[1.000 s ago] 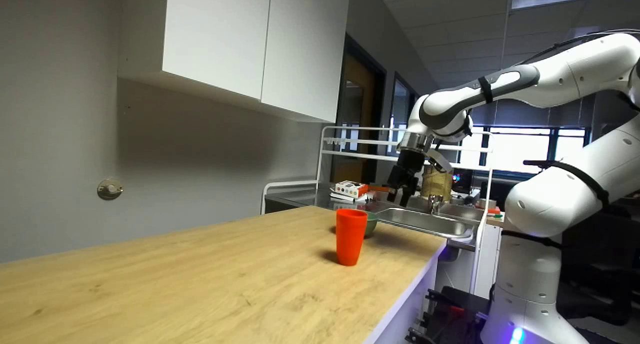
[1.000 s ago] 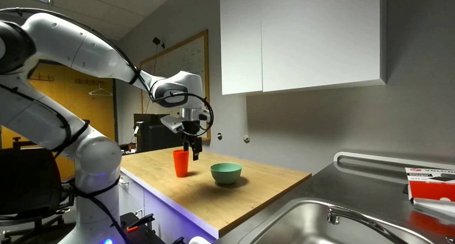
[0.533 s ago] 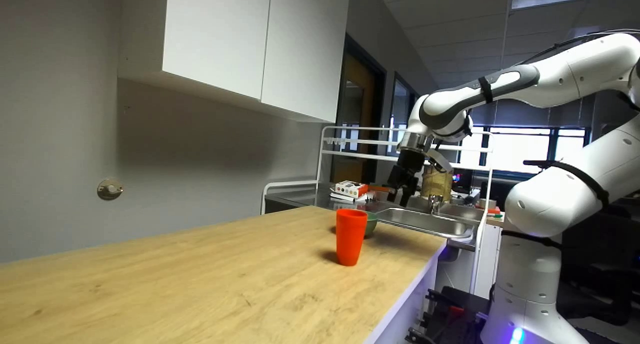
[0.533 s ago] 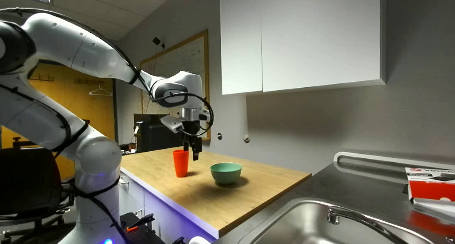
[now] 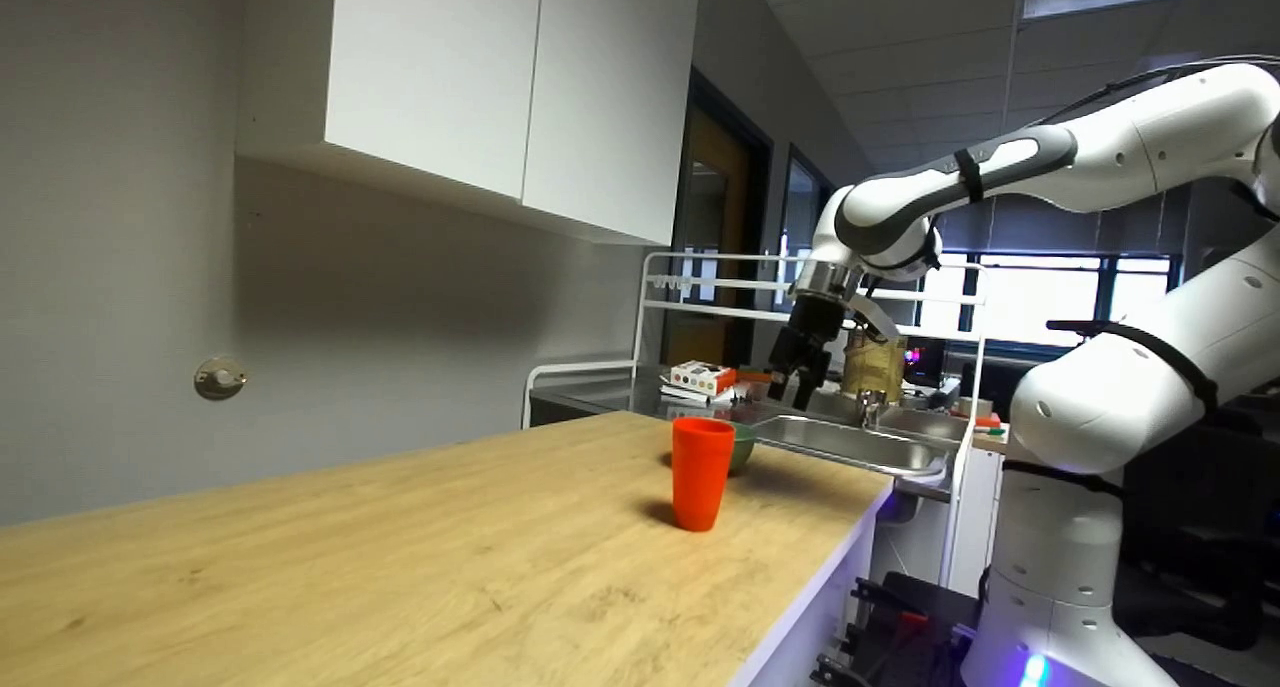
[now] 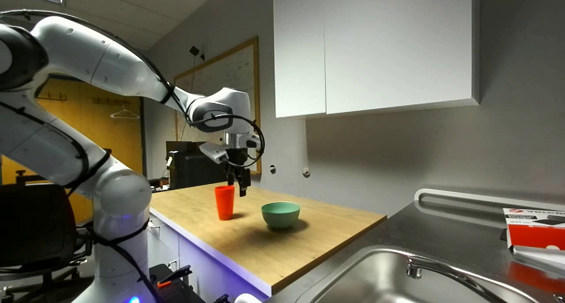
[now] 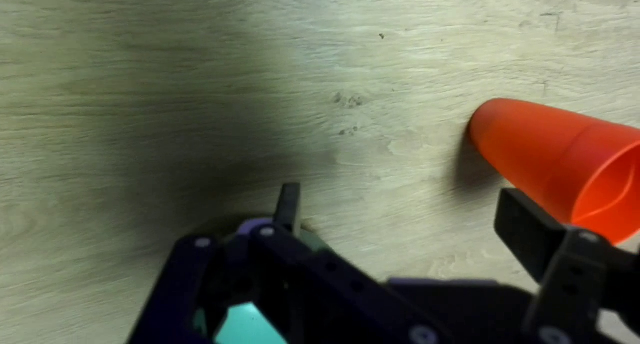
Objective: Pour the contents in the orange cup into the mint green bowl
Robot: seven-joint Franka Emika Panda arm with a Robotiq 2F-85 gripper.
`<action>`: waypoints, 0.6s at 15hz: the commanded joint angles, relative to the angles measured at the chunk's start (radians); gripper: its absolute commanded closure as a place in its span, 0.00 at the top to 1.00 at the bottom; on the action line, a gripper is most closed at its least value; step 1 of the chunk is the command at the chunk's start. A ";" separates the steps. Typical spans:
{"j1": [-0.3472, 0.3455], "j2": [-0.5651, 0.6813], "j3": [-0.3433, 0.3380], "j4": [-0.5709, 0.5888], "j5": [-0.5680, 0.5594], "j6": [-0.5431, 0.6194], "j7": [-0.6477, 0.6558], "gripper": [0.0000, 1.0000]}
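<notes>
The tool (image 6: 236, 189), spread and holding nothing, hangs about as high above the surface (image 6: 326, 232) as a moment earlier. The orange cup (image 6: 224, 203) stands upright there, unmoved; grasp and pour presumably remain. Near it, the mint green bowl (image 6: 280, 217) may crowd a low sideways approach. A steel sink (image 6: 375, 270) lies just beyond the surface's edge.

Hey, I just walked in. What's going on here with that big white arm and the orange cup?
A robot arm is meant to pour what's in the orange cup into the mint green bowl. At this moment its gripper hangs open above the wooden table, holding nothing. The cup stands upright on the table, with the bowl near it but not touching. I can't tell whether anything has been poured.
</notes>
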 commanded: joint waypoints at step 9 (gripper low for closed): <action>0.157 0.034 0.256 0.062 0.050 0.045 0.103 1.00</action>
